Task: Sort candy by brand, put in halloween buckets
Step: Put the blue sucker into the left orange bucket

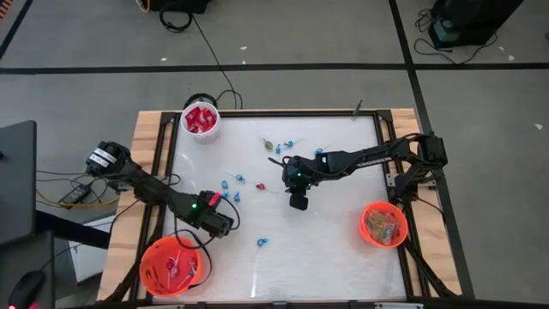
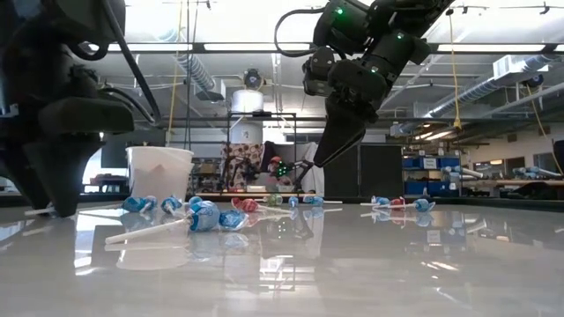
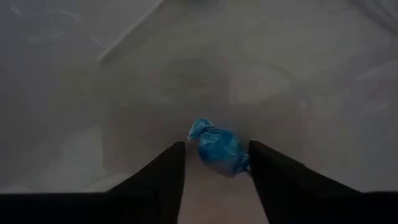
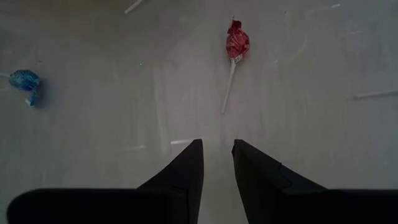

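Note:
My left gripper [image 1: 225,225] points down at the white table, near the left orange bucket [image 1: 170,266]. Its open fingers stand on either side of a blue wrapped candy [image 3: 216,149] that lies on the table. My right gripper [image 1: 298,202] hangs above the table's middle, fingers a little apart with nothing between them [image 4: 217,152]. A red lollipop [image 4: 237,45] lies flat on the table just beyond it. Blue lollipops [image 1: 232,184] are scattered between the arms. The white pail [image 1: 200,120] holds red packets. My left gripper comes at the blue candy from above, one finger at each side. The candy's one end [image 3: 244,163] reaches up to one finger [image 3: 267,171]; I cannot tell whether they touch. A thin gap shows at the other finger. The candy lies on the table.
A second orange bucket [image 1: 383,225] with mixed candy stands at the near right. More lollipops [image 1: 279,144] lie toward the far edge, and one blue piece [image 1: 262,243] lies near the front. Black frame rails [image 1: 150,146] border the table.

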